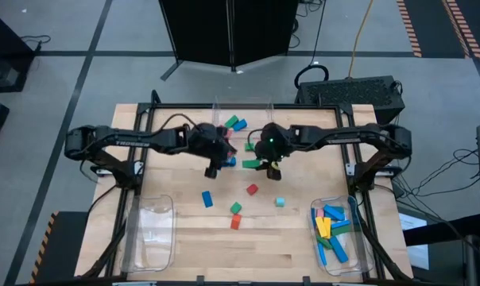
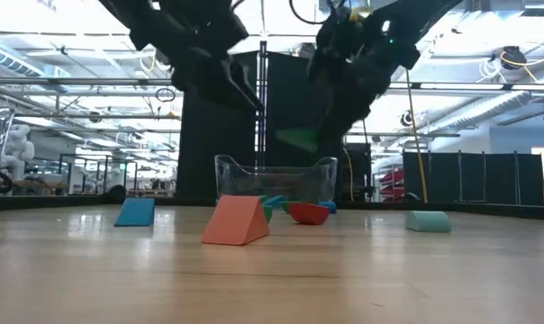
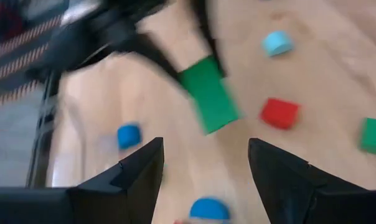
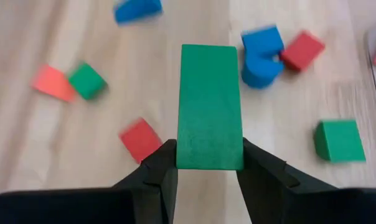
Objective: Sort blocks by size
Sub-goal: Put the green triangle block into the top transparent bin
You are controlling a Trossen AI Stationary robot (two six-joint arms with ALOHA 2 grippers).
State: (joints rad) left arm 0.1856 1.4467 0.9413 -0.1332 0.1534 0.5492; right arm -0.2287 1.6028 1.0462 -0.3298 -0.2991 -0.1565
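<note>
A long green block (image 4: 210,106) is clamped between the fingers of the right gripper (image 4: 208,163) and is held above the middle of the table (image 1: 192,246), over scattered small blocks. Beside it, the left gripper (image 3: 203,165) is seen with wide, empty jaws.

left wrist view smeared, green block (image 3: 208,93) blurred

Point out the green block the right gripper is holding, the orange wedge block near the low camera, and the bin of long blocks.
green block (image 4: 209,106), right wrist view, middle of its top face
orange wedge block (image 2: 236,220), low view, its front face
bin of long blocks (image 1: 362,253), high view, its right rim
</note>
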